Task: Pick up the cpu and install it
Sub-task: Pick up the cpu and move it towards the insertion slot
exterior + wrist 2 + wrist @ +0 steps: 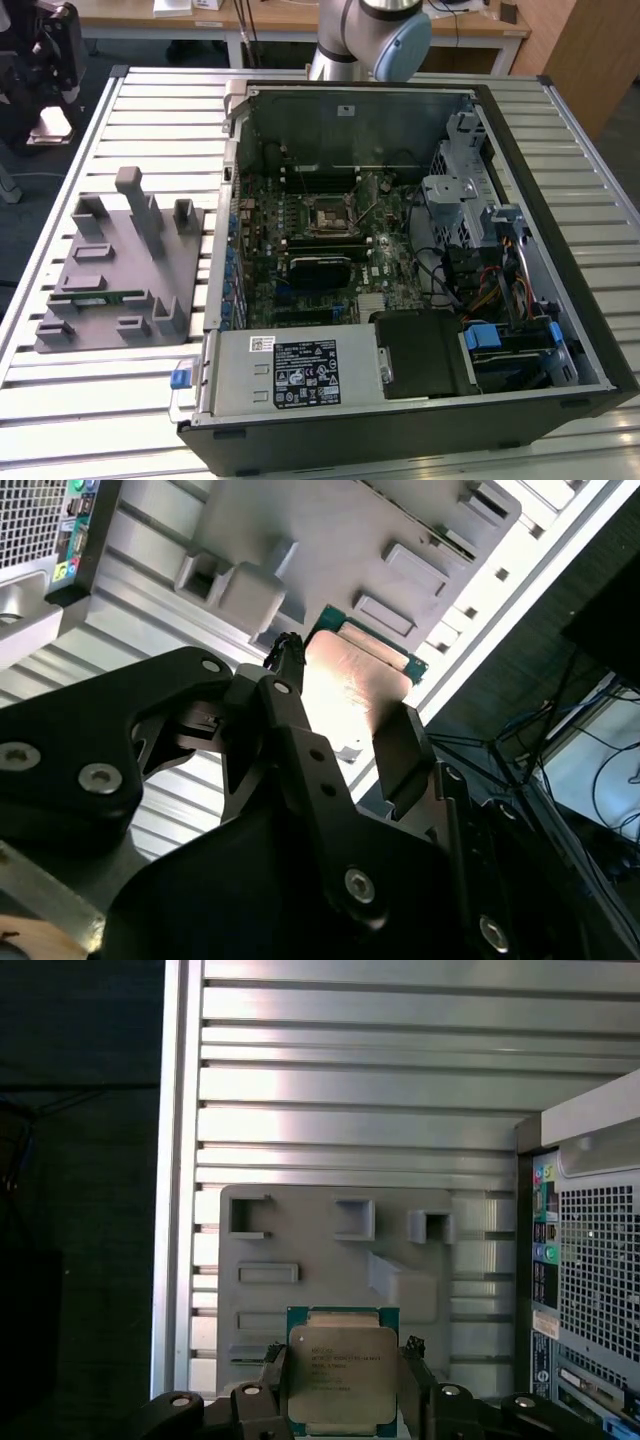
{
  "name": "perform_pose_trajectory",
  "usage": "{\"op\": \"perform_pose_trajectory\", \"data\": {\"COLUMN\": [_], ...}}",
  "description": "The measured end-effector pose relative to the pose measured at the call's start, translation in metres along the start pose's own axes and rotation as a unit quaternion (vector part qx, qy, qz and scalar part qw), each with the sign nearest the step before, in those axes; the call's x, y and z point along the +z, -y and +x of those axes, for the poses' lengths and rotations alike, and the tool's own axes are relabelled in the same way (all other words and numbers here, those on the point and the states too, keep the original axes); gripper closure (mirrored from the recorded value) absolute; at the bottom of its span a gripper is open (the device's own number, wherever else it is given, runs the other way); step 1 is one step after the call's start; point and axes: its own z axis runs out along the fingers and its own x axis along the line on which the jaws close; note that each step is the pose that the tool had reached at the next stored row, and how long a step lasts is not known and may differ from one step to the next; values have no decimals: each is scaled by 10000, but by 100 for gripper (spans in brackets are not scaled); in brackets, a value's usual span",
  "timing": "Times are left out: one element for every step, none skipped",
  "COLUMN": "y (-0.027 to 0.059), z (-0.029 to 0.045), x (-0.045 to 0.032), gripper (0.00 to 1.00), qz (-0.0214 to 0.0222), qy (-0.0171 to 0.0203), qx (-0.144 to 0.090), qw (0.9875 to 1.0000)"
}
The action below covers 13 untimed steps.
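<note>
- Slatted metal surface (120,420) carries everything.
- Open computer case (560,300) lies on it, with the motherboard socket (328,218) near its centre.
- Grey holder tray (110,270) sits at nine o'clock of the case in the exterior view.
- Black claw (343,1390) is clamped on two opposite edges of the cpu (340,1360).
- That cpu, silver top showing, is held clear of the tray, which lies behind it in both wrist views.
</note>
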Motion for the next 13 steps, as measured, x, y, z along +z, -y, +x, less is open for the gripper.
{"op": "perform_pose_trajectory", "data": {"y": [1,1,1,2,2,2,2,2,3,3,3,4,4], "z": [-33,-63,-94,-124,-154,-185,-215,-248,-275,-306,-341,-373,-406], "x": [0,1,2,2,2,2,3,4,4,4,4,4,5], "gripper": [47,47,47,47,47,47,47,47,47,47,47,47,47], "qz": [0,-1,-1,-1,0,0,0,-1,-1,-1,0,0,-1], "qy": [0,0,1,1,0,0,0,1,1,0,0,0,0], "qx": [0,0,0,0,0,0,0,0,0,0,0,0,0], "qw": [10000,10000,10000,10000,10000,10000,10000,10000,10000,10000,10000,10000,10000]}}
